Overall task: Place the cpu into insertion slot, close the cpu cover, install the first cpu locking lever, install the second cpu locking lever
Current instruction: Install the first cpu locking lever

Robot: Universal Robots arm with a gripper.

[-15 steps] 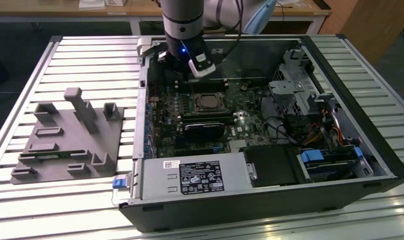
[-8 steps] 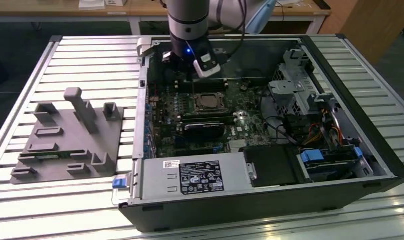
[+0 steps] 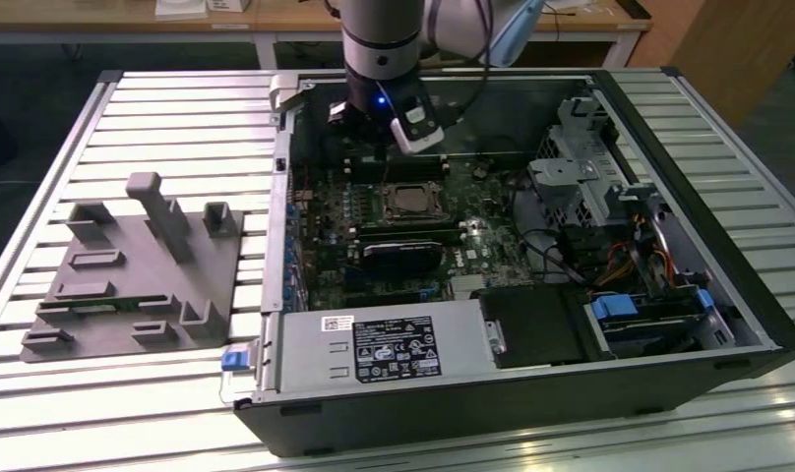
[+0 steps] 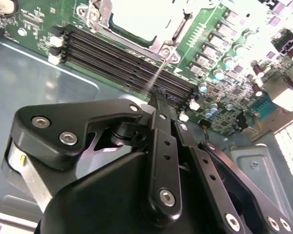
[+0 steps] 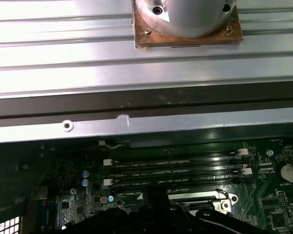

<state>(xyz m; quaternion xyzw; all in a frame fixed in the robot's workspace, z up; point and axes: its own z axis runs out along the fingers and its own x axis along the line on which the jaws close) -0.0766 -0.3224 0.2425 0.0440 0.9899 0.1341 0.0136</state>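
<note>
We take the insertion slot (image 3: pixel 385 214) as our landmark, set in the green board inside the open computer case (image 3: pixel 503 393) that lies on the desk (image 3: pixel 174 118). The cpu (image 3: pixel 408 202) sits in that slot with its dull silver top facing up. The cpu cover (image 4: pixel 132 38) appears to lie flat around the cpu as a thin metal frame, so we judge the first two steps done.

The hand (image 4: pixel 157 100) hangs just off the slot, on the side facing the case wall by the arm. Between the slot and the hand runs the bank of long narrow black slots (image 4: pixel 122 58), their long axis parallel to the nearest edge of the insertion slot. From the hand, the slot therefore lies straight ahead across these black slots, close but not touching.

In the second wrist view a thin bright line (image 4: pixel 156 75) leaves the corner of the insertion slot and runs over the black slots towards the tip of the hand. We think it may be a locking lever standing up from the slot. We cannot say that for certain, nor whether the hand touches it.

The dark linkage hides the tip of the hand, but the hand is together, and not clamped on anything.
</note>
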